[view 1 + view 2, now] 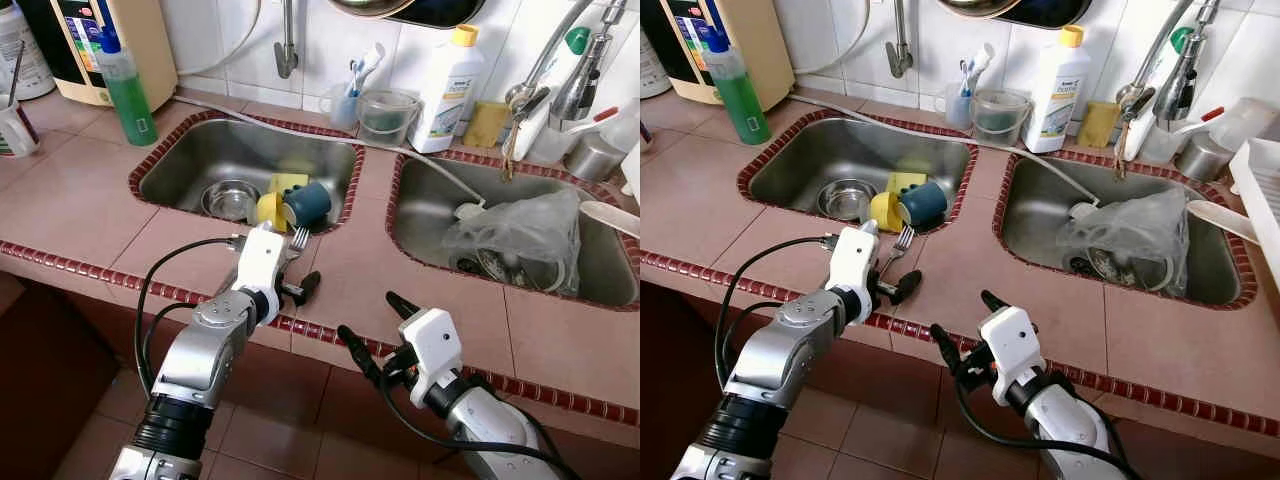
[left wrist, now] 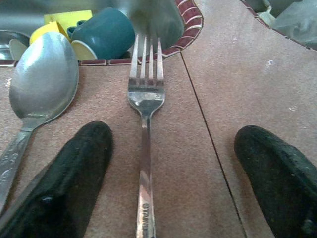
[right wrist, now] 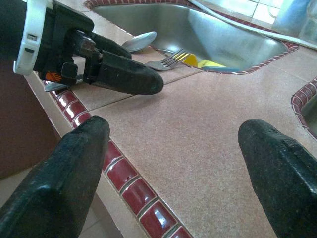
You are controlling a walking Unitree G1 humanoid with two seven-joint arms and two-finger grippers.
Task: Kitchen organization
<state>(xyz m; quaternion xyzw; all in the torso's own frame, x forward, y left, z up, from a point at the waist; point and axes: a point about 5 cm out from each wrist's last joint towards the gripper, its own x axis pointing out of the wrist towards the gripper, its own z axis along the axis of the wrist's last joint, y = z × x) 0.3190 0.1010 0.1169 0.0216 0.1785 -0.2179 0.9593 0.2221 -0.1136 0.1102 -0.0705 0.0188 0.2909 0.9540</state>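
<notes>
A steel fork (image 2: 144, 124) lies on the pink tiled counter (image 1: 420, 270) by the left sink's front rim, tines toward the sink. A steel spoon (image 2: 42, 79) lies next to it. My left gripper (image 2: 171, 136) is open and low over the counter, its two black fingers (image 2: 74, 168) straddling the fork's handle without touching it. From above, the left gripper (image 1: 290, 285) covers the handle, and the fork's tines (image 1: 297, 240) stick out past it. My right gripper (image 1: 380, 325) is open at the counter's front edge, to the right of the left one, holding nothing.
The left sink (image 1: 180, 160) holds a steel bowl (image 1: 230, 198), a yellow cup (image 1: 270, 210) and a teal cup (image 1: 307, 202). The right sink holds a plastic bag (image 1: 520, 235) over dishes. A green soap bottle (image 1: 128, 90), a white bottle (image 1: 447, 90) and a faucet (image 1: 560, 70) stand behind.
</notes>
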